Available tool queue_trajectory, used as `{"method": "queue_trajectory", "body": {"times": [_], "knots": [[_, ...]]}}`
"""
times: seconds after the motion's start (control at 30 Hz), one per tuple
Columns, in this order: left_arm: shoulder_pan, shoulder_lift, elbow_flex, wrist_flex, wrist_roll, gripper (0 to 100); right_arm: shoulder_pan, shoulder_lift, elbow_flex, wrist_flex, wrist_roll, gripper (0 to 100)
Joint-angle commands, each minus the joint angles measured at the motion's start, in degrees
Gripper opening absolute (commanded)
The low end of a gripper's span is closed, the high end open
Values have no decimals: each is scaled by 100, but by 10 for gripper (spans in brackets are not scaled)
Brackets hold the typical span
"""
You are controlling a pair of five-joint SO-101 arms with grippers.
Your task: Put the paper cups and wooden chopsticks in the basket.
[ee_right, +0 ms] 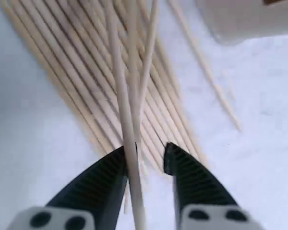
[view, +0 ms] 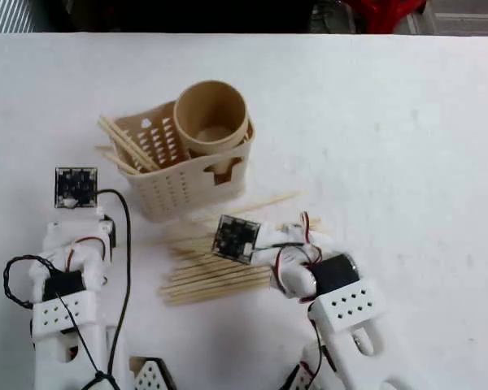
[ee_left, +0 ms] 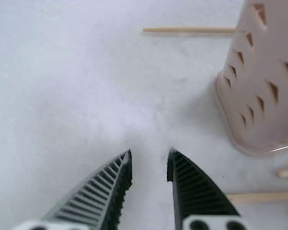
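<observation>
R gripper (ee_right: 145, 151) over chopstick pile (view: 215, 276), near-right of basket (view: 179, 191); jaws narrow gap, one stick (ee_right: 130, 139) between, not pinched. L gripper (ee_left: 149, 158) narrowly open over table (view: 390, 122), near-left of basket. Paper cup (view: 211, 118) + few chopsticks (view: 126, 146) in basket.

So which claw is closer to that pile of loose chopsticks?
The right gripper: it sits right over the chopstick pile. The left gripper is off to the side over bare table, beside the basket.

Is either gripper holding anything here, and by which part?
Left gripper: nothing. One wooden chopstick passes through the right gripper partway along its length; it is not gripped.
</observation>
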Motion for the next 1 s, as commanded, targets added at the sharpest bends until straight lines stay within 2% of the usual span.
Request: {"method": "queue_trajectory", "body": {"times": [0.0,0.13,0.33,0.67,0.87,0.97], "knots": [[66,40,-26,-114,-70,142,-13,-145,167,-48,114,183],[66,40,-26,-114,-70,142,-40,-136,536,-453,114,154],[66,40,-26,-114,-70,142,-57,-4,457,-523,-334,176],[66,40,-26,-114,-70,141,-40,1815,343,-910,-738,176],[66,40,-26,-114,-70,141,-101,1921,-229,-242,-1266,180],[66,40,-26,-114,-70,141,-154,1921,-273,101,-1407,241]]}}
